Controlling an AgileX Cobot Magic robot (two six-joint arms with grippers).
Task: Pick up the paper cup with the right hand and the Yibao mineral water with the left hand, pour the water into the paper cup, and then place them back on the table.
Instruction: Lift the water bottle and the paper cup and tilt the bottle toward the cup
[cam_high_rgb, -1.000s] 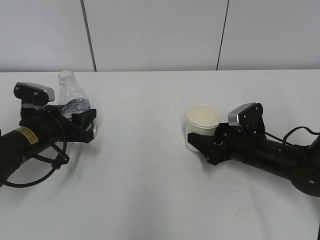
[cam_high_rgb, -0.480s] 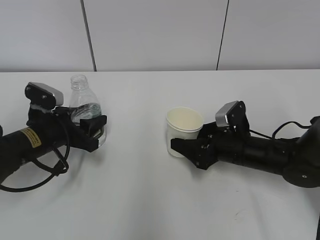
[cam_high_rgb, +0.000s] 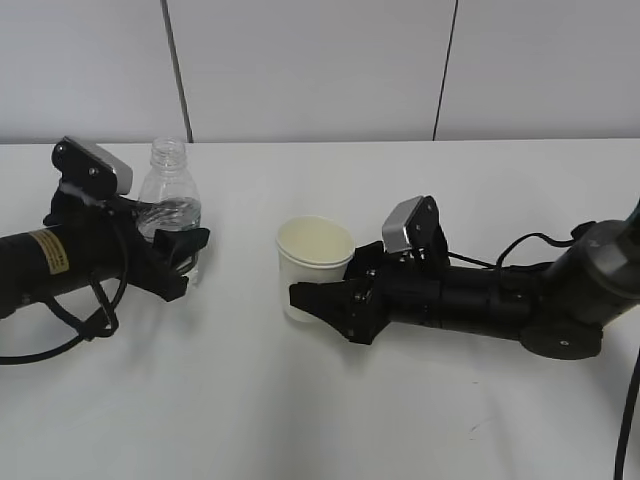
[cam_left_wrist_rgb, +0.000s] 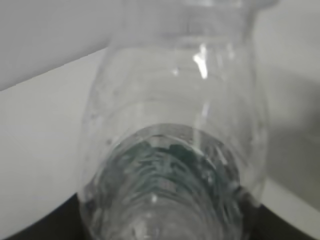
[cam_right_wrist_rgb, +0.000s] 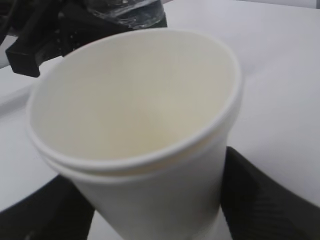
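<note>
On a plain white surface (cam_high_rgb: 300, 400), my two black arms each hold one item, facing each other across the middle. My left gripper (cam_high_rgb: 178, 258), on the arm with the yellow sticker, is clamped around the lower body of the water bottle (cam_high_rgb: 167, 200). The bottle stands upright at the left of the exterior view, its open, capless neck above my fingers and its clear body partly hidden behind them. From my left wrist camera the bottle (cam_left_wrist_rgb: 175, 150) fills the frame, clear and ridged, with the water showing through the plastic near the bottom.

My right gripper (cam_high_rgb: 325, 305) grips the cream-white paper cup (cam_high_rgb: 315, 262) at its lower half, one finger on each side. The cup sits upright near the centre of the surface, to the right of the bottle and apart from it; whether its base touches the surface is hidden by my fingers. My right wrist camera looks down into the cup (cam_right_wrist_rgb: 135, 115), which appears dry and empty inside, with its rolled rim intact. Beyond the rim, the bottle (cam_right_wrist_rgb: 127, 12) and the dark fingers of my left gripper show at the top edge.
</note>
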